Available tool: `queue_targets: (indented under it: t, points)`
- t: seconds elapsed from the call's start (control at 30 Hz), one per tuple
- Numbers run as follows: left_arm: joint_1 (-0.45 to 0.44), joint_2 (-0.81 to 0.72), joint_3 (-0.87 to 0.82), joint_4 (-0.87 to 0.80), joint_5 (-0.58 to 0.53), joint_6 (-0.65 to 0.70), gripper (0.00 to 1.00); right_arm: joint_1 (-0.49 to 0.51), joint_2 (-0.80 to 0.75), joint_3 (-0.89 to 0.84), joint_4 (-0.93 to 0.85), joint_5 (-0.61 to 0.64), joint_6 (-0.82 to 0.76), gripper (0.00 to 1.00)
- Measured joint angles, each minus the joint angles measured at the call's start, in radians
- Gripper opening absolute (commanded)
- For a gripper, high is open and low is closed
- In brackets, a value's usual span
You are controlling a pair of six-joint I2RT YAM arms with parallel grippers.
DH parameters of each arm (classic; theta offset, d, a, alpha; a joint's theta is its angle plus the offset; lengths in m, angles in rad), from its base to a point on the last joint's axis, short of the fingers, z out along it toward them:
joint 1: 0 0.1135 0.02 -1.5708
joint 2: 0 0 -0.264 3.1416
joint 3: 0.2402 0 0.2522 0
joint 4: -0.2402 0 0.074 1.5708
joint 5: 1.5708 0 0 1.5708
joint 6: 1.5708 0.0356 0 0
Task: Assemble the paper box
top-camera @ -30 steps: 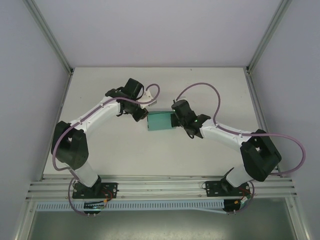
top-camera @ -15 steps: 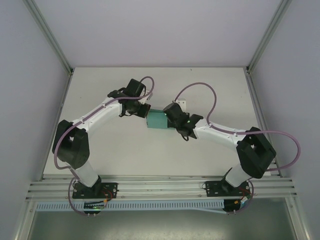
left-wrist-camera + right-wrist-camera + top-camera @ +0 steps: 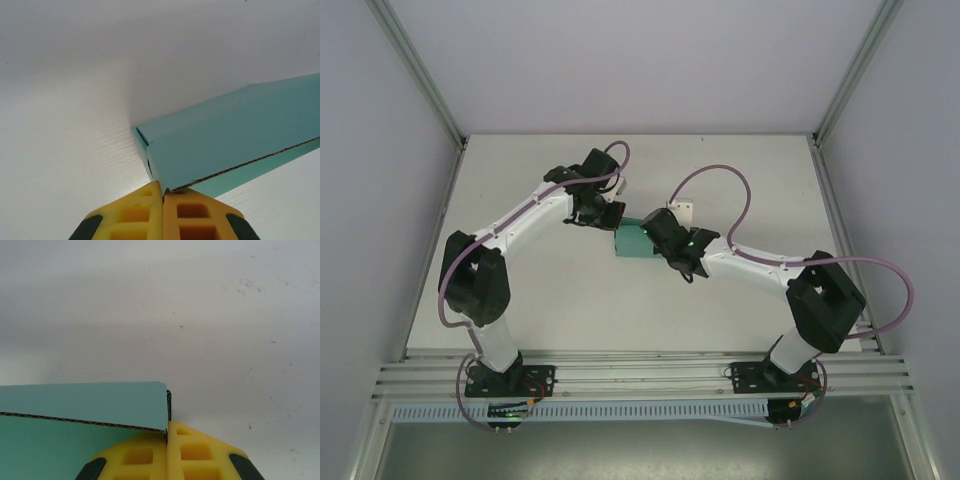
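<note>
Pressing in from both ends, the arms are bracing the teal-green corrugated card box point(image 3: 632, 241), which is held up above the middle of the white tabletop point(image 3: 550, 290). Left of the box, the left arm's yellow fingers point(image 3: 145, 200) are closed together, tips touching its corner. Right of it, the right arm's yellow fingers point(image 3: 192, 442) are likewise shut against a corner, seemingly squaring the walls. No printing is showing on the card.

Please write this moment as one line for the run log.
left tool: shut, tips at box corner | right tool: shut, tips at box corner | box: between both tools
</note>
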Motion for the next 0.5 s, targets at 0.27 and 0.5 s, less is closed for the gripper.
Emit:
queue_targets:
  t: [0.27,0.5]
  points:
    - [0.005,0.019,0.024,-0.038,0.033,-0.053,0.0,0.005,0.002,-0.003,0.002,0.018,0.012,0.0]
    - [0.008,-0.011,-0.033,0.023,0.05,-0.091,0.0,0.011,0.002,-0.009,0.009,0.03,0.03,0.0]
